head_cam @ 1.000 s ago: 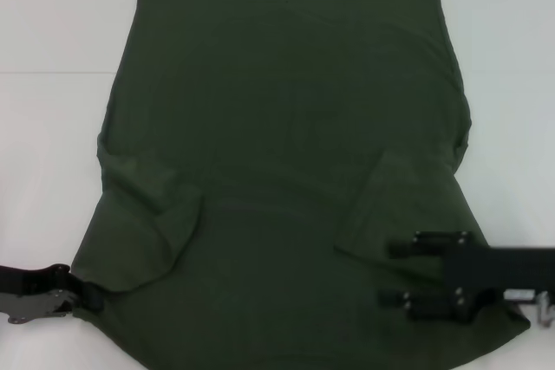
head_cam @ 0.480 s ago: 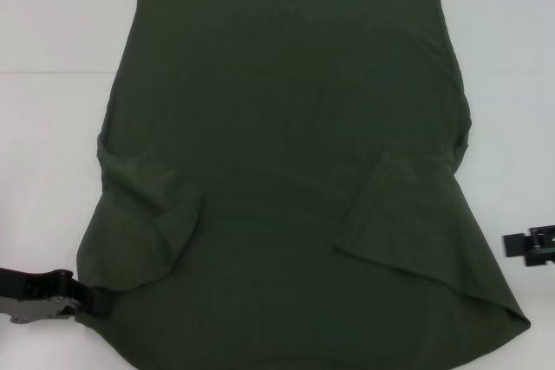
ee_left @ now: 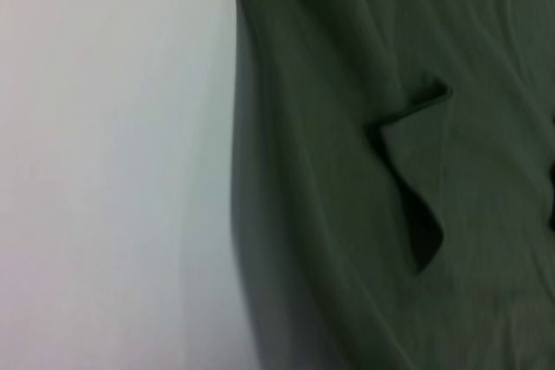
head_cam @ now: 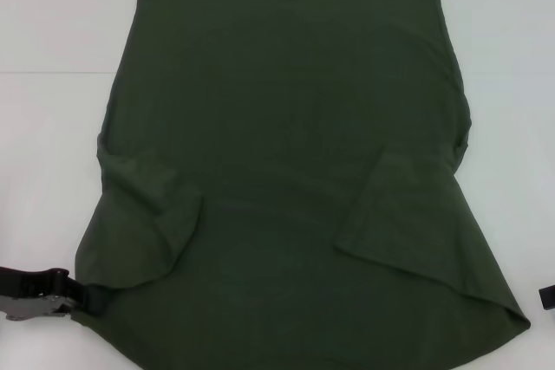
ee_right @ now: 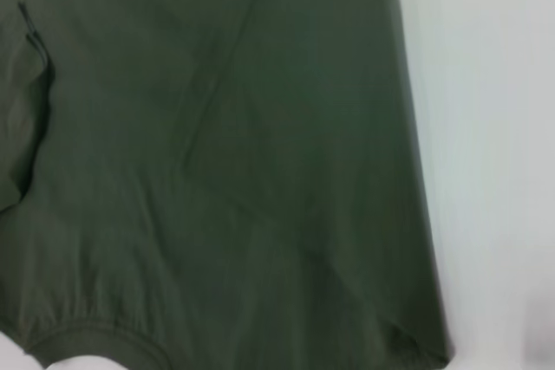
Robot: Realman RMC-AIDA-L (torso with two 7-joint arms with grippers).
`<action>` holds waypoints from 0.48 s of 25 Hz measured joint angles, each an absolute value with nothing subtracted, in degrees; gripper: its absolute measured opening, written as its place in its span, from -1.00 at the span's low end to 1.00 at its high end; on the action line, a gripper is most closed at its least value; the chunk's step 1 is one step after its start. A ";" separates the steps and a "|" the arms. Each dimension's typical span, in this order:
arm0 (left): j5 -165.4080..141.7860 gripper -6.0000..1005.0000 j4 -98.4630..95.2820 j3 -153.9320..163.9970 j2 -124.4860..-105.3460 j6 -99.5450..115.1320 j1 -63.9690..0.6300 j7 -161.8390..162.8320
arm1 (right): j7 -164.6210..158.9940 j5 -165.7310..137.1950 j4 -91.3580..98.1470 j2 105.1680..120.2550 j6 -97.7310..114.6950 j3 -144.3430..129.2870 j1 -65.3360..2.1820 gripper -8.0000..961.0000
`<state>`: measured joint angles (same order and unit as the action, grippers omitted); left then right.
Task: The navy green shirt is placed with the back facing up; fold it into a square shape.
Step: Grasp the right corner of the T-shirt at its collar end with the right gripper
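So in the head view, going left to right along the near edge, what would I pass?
Left pincer at the shirt's near left corner → left sleeve folded inward → plain middle of the navy green shirt → right sleeve folded inward → bare white table → a sliver of the right pincer at the picture's edge.

Left claw [head_cam: 87, 295] low at near left; right claw [head_cam: 546, 297] barely showing at right edge.

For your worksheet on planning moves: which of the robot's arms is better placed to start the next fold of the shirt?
Probably the left. The left claw sits at the navy green shirt's near left edge, while the right claw is barely in view, off the cloth.
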<state>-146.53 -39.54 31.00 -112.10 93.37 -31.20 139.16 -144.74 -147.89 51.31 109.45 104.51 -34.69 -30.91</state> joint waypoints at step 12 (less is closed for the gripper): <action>-146.52 -0.90 -39.71 30.93 -112.06 93.01 -31.12 139.23 | -143.57 -148.04 49.76 111.64 98.72 -38.49 -31.03 0.58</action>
<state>-146.52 -39.71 30.93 -112.06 93.01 -31.12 139.23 -143.57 -148.04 49.76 111.64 98.72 -38.49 -31.03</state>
